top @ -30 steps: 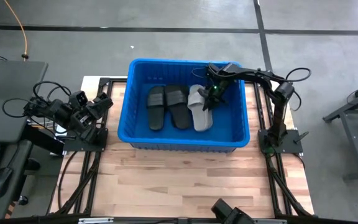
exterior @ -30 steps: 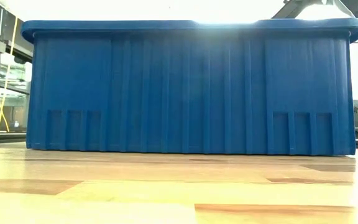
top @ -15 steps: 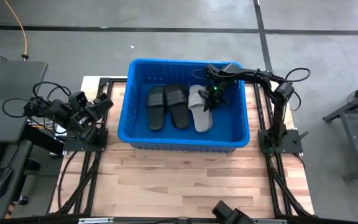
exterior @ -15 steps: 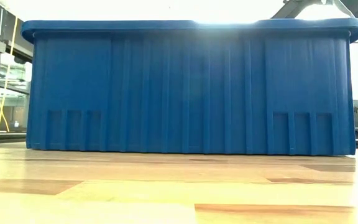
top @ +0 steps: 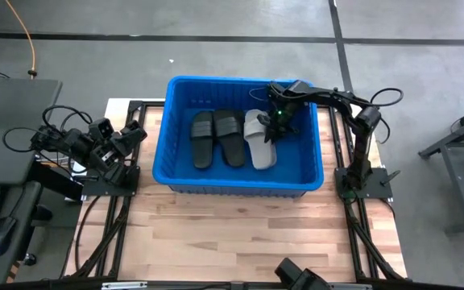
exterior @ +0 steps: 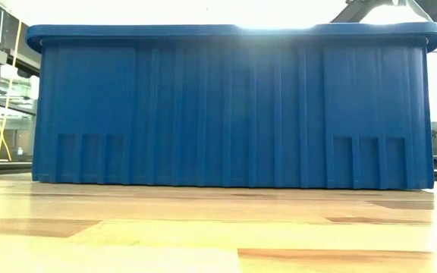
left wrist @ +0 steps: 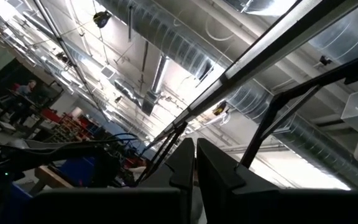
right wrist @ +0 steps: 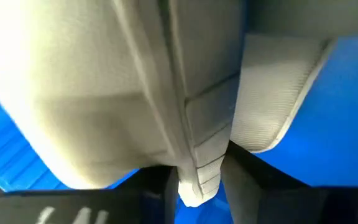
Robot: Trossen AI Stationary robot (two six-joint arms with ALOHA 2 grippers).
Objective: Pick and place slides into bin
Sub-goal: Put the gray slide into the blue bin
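Slides (top: 232, 138) lie in the bin (top: 304, 179), and the right gripper (top: 273, 129) pinches the grey slide (right wrist: 123, 81) by its strap edge.

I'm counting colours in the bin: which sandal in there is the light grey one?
The grey slide is the rightmost of the three lying side by side in the bin, under the right gripper; the two slides left of it are black.

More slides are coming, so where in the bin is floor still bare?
Bare floor in the bin: a strip along its left wall beside the black slides, and the right end past the light grey slide. The middle is crowded with slides lying side by side, with the right pincer over the grey one.
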